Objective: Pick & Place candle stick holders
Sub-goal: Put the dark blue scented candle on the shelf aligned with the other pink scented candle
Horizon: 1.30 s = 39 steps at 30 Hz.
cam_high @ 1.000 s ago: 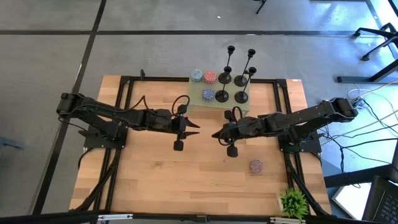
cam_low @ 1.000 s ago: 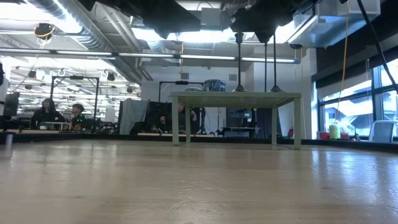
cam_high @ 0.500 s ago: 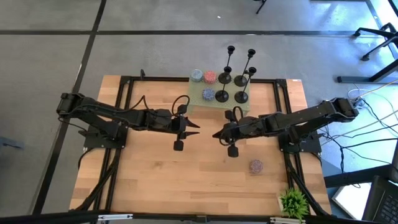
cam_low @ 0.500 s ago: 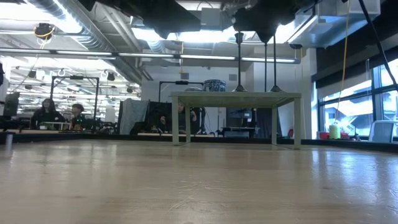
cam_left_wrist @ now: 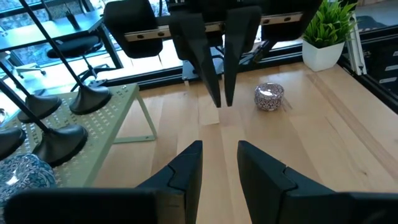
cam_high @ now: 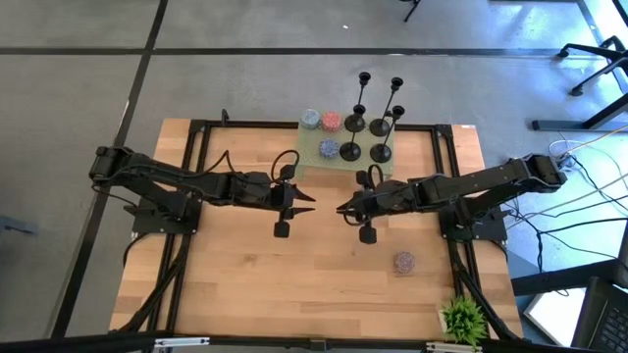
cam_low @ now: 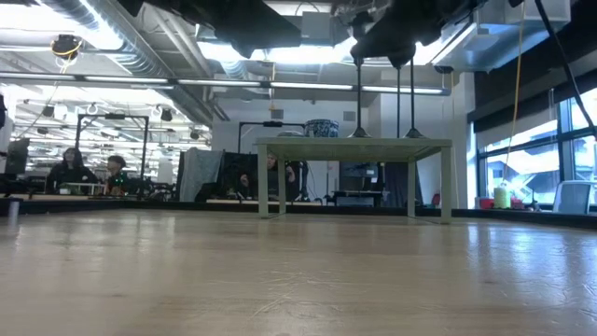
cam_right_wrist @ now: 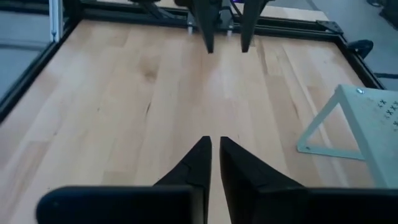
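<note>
I find no readable text, label, brand, number or sign in any of my views.
</note>
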Each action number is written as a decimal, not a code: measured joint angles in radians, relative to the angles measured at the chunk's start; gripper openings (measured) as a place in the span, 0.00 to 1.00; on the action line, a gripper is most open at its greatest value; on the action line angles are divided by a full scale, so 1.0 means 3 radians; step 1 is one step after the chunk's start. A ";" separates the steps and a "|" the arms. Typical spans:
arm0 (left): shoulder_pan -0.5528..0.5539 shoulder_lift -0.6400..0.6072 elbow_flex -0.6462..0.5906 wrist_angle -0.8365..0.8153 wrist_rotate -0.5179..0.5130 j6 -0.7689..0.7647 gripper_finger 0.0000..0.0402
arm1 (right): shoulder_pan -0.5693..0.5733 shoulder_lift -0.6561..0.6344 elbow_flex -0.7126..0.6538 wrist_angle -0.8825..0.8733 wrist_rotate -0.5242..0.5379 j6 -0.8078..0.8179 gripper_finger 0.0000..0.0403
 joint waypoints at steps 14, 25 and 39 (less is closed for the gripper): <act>0.0000 0.0000 0.0000 0.0000 0.0000 0.0000 0.24 | 0.0181 0.0001 0.0000 -0.0235 0.0181 -0.0086 0.41; 0.0000 0.0000 0.0000 0.0000 0.0000 0.0000 0.24 | 0.0638 0.0000 0.0003 -0.0757 0.0147 0.0749 0.83; 0.0001 0.0000 0.0001 0.0000 0.0000 0.0000 0.24 | 0.1151 0.0071 0.0002 -0.2843 -0.0528 0.2794 0.85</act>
